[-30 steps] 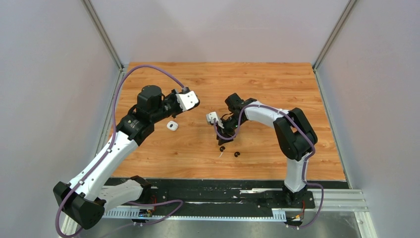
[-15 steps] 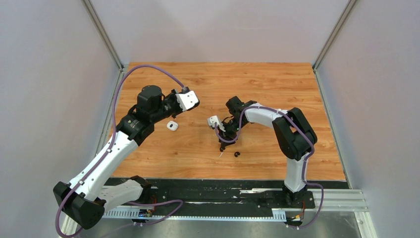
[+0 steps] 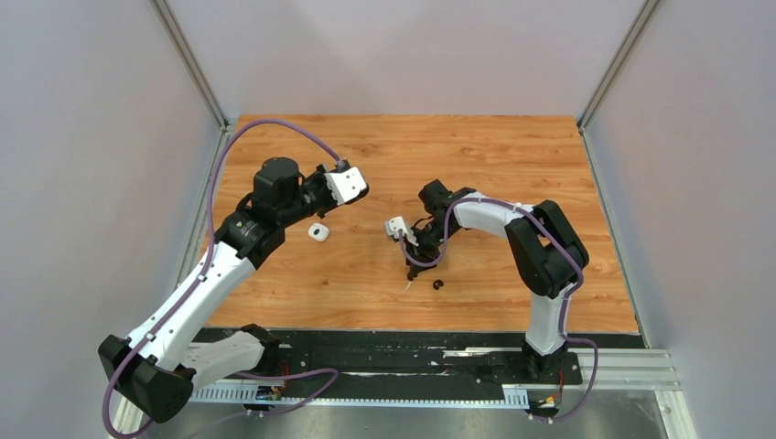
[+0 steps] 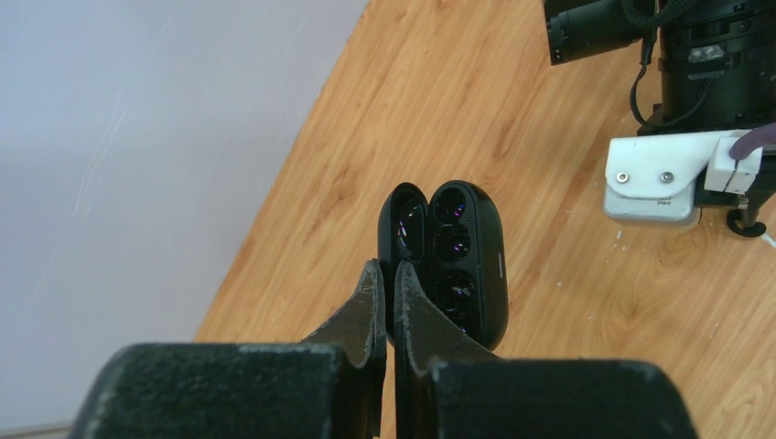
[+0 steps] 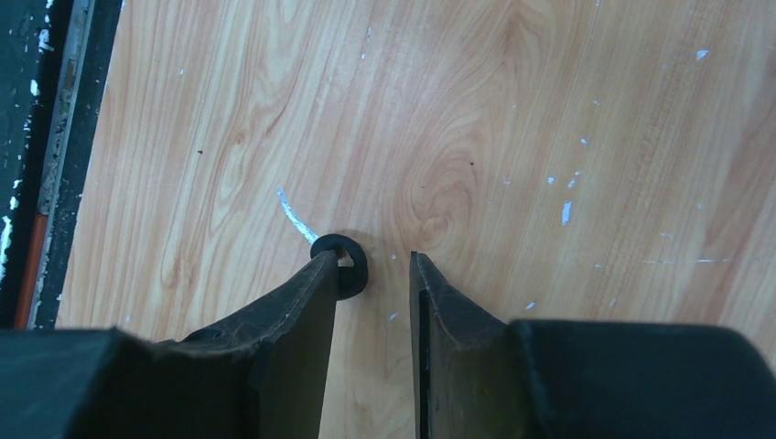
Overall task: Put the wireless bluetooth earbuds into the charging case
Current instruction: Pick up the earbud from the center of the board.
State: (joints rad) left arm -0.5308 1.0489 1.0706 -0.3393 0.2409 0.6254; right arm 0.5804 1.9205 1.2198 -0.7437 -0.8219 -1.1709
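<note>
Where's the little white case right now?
In the top view, the white case lies on the wooden table, left of the middle. It sits just below the left arm in the picture, near its wrist, and nothing is touching it.

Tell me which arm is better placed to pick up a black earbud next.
Right. The right pincer is open over a black earbud, beside one finger; the left pincer is shut on the black case.
</note>
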